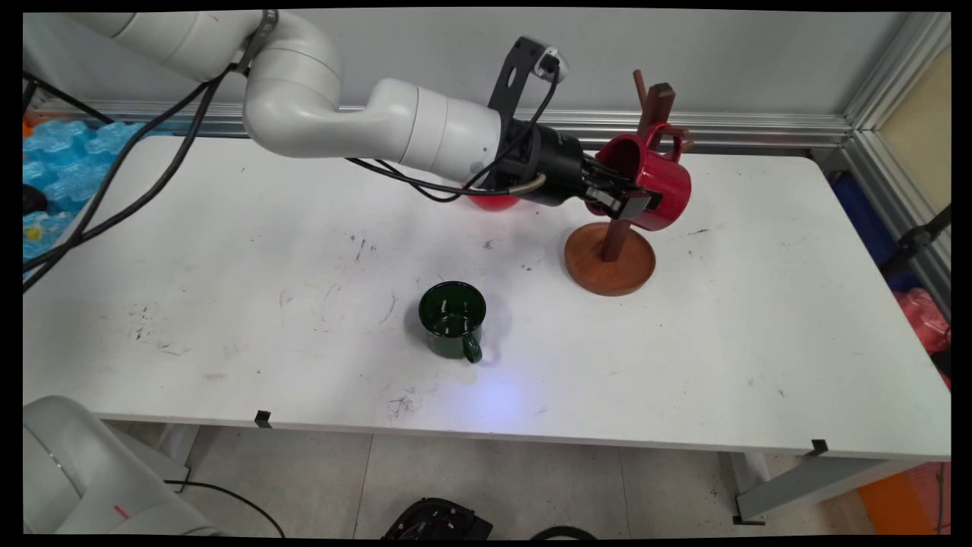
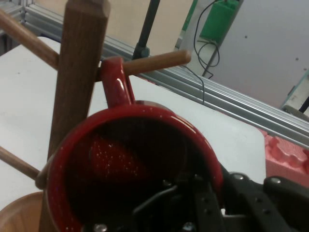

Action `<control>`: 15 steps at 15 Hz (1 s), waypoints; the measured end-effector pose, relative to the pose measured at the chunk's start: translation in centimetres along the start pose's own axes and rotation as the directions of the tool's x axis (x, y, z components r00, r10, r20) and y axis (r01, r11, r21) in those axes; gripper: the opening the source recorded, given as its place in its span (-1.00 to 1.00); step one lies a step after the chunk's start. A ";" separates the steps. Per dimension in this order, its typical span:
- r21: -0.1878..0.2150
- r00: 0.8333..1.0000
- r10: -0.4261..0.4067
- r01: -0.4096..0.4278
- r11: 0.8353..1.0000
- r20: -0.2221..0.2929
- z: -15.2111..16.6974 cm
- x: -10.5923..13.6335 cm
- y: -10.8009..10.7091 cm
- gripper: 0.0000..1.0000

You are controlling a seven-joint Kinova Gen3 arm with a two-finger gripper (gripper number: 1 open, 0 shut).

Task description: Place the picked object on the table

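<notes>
A red mug (image 1: 657,186) is being pinched at its rim by the gripper (image 1: 626,199), with one finger seen inside the mouth and the other outside the wall in the hand view. The mug is being held on its side against a wooden mug tree (image 1: 615,251), whose round base is standing on the desk (image 1: 759,327) toward the back right. In the hand view the mug's handle (image 2: 117,82) is seen looped over a wooden peg (image 2: 157,62) of the tree, so the mug is being carried partly by the peg and partly by the gripper; how much weight each is taking cannot be told. The grip has not been let go, and the arm is reaching in level from the left, well above the desk.

A dark green mug (image 1: 453,319) is standing upright by itself near the middle of the desk, well apart from the tree and untouched, its handle turned toward the near edge. Something red and rounded (image 1: 493,201) is being mostly hidden behind the wrist; what it is cannot be told. The other pegs in view are bare.
</notes>
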 end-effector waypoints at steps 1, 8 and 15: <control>-0.001 1.000 0.000 0.000 1.000 0.000 0.0 0.0 0.0 -1.00; -0.006 1.000 0.002 -0.002 1.000 -0.008 -0.2 0.6 0.3 -1.00; -0.012 1.000 0.002 -0.003 1.000 -0.013 -0.8 1.3 0.8 -1.00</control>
